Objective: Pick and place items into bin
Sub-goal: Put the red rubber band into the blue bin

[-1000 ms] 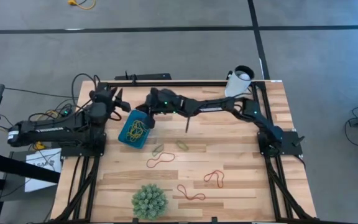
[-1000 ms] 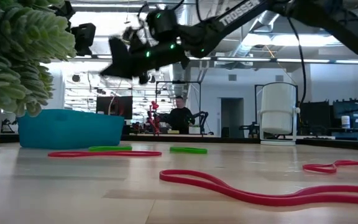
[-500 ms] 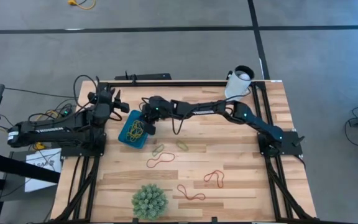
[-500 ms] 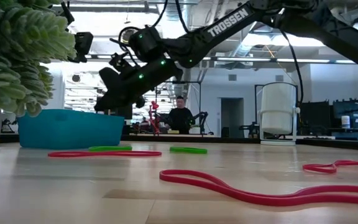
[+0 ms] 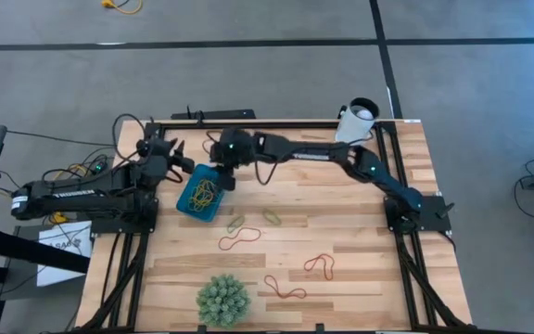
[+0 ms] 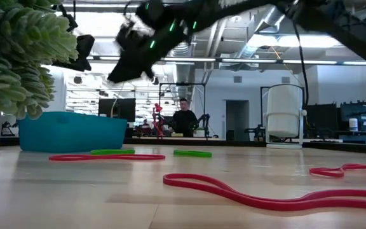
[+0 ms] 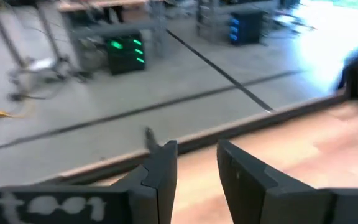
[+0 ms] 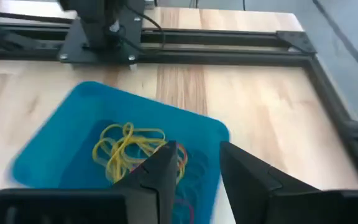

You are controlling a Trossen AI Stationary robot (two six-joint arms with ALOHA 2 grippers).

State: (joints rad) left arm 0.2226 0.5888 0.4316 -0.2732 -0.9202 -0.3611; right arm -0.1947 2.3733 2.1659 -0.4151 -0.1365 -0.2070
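The teal bin [image 5: 183, 206] sits at the table's far left and holds a tangle of yellow and other rubber bands [image 8: 126, 149]. My right gripper [image 8: 197, 169] hovers open above the bin's right part [image 5: 223, 179], with nothing between its fingers. My left gripper [image 5: 182, 156] waits open and empty just beyond the bin's far-left corner [image 7: 197, 167]. Loose bands lie flat on the wood. Two green ones [image 5: 236, 223] [image 5: 272, 216] and a red one [image 5: 239, 239] lie near the bin. Two more red ones [image 5: 319, 266] [image 5: 284, 289] lie nearer the front.
A green spiky ball [image 5: 222, 299] stands at the near edge. A white cup [image 5: 358, 121] lies at the far right corner. A black frame rail [image 8: 166, 55] runs along the table's far side. In the low view a person [image 6: 184, 121] shows in the room far behind.
My right gripper dipped toward the bin, then rose again above it. The arm's forearm has swung toward the table's far edge. The bin and the loose bands on the table have stayed where they were.
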